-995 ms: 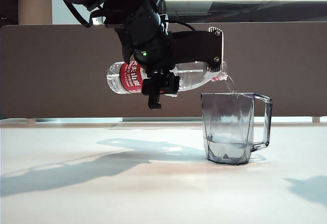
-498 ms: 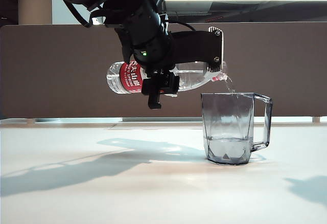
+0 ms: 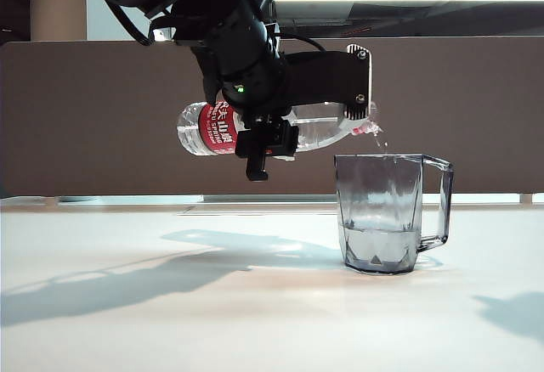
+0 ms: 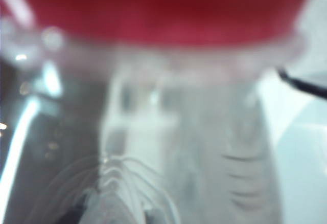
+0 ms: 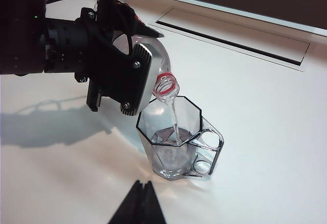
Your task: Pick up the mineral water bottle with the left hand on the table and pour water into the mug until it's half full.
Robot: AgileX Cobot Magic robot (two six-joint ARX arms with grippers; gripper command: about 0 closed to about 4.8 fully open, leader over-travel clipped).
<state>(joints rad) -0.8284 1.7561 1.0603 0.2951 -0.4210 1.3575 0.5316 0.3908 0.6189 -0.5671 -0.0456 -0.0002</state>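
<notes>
Your left gripper (image 3: 310,100), upper centre of the exterior frame, stays clamped on the bottle (image 3: 255,127), tipped over the mug (image 3: 387,212) at centre right. The water (image 3: 379,246) has risen slightly, roughly a third full; keep pouring. Your right gripper (image 5: 139,203) looks closed, empty.

The mineral water bottle (image 4: 194,147) fills the blurred left wrist view — its red label (image 4: 153,9) across one edge, clear ribbed plastic beyond, with pale table (image 4: 301,147) beside it.
</notes>
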